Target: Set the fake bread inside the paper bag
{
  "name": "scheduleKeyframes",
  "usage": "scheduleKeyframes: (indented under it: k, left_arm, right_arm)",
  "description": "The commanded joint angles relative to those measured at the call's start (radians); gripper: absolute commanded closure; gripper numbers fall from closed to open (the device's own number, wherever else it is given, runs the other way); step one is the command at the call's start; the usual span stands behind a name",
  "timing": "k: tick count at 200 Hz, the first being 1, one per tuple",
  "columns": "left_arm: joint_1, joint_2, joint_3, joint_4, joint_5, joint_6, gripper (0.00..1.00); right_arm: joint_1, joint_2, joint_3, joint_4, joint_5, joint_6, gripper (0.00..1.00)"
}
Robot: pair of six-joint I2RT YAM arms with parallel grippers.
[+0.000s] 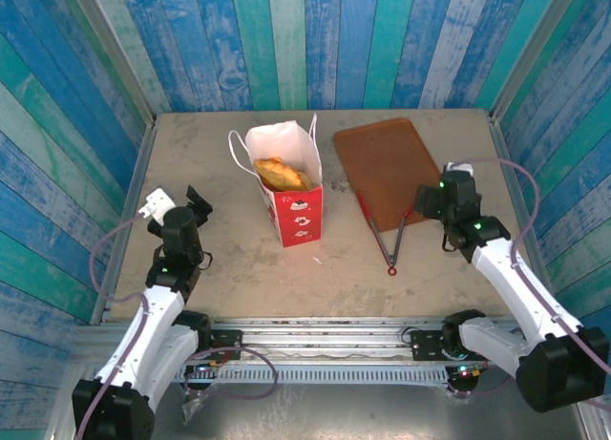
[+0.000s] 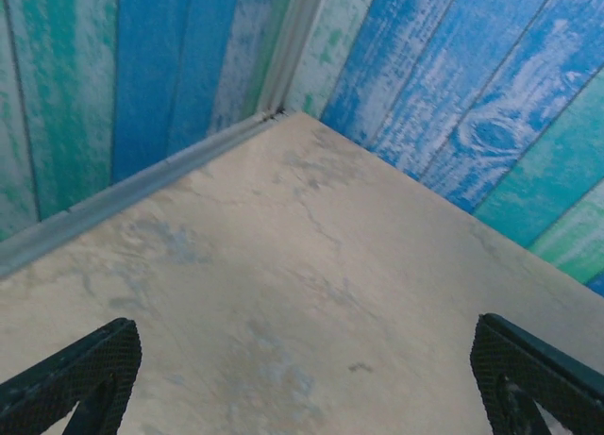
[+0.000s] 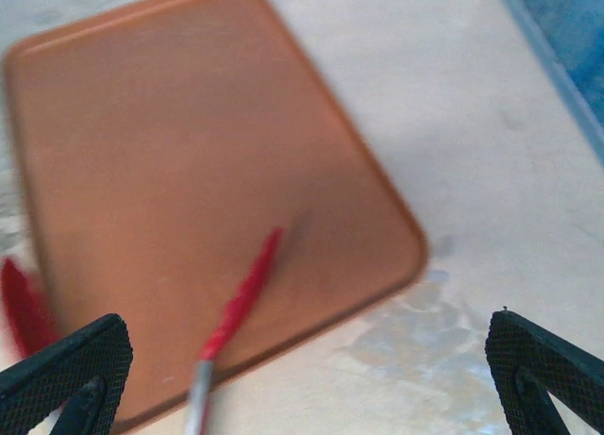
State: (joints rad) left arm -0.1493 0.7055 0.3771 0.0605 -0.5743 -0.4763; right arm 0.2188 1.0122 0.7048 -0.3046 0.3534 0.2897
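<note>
Right claw (image 3: 302,374) spread wide, pinches nothing, hovers above tongs (image 3: 238,301) on brown tray (image 3: 189,152). Left claw (image 2: 302,378) spread too, over table (image 2: 283,265). Fake bread (image 1: 280,175) inside upright paper bag (image 1: 298,216). Risk: arm knocks tongs into light bag, bag tips.

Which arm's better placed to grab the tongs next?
Right. The right gripper, open, hangs right by the tongs, whose tips lie on the brown tray. The left gripper, also open, is over bare table on the far side of the paper bag.
</note>
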Motion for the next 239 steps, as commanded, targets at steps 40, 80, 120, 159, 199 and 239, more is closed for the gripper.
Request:
scheduleKeyframes:
  k: [40, 80, 120, 159, 199, 239]
  left_arm:
    - [0.007, 0.105, -0.136, 0.323, -0.053, 0.192, 0.06]
    - [0.011, 0.255, -0.155, 0.425, -0.032, 0.254, 0.06]
    - [0.043, 0.358, -0.188, 0.585, 0.061, 0.291, 0.06]
    - [0.059, 0.412, -0.176, 0.652, 0.161, 0.344, 0.06]
    - [0.073, 0.523, -0.135, 0.748, 0.249, 0.4, 0.06]
    - [0.073, 0.637, -0.139, 0.923, 0.33, 0.447, 0.06]
  right_arm:
    - [-0.126, 0.089, -0.295, 0.54, 0.148, -0.002, 0.0]
    - [-0.142, 0.212, -0.337, 0.802, 0.09, -0.087, 0.0]
    - [-0.157, 0.33, -0.438, 1.2, 0.066, -0.167, 0.0]
    - [-0.183, 0.327, -0.548, 1.401, 0.013, -0.165, 0.0]
    - [-0.19, 0.317, -0.542, 1.38, -0.022, -0.175, 0.0]
    - [-0.141, 0.345, -0.483, 1.321, -0.009, -0.237, 0.0]
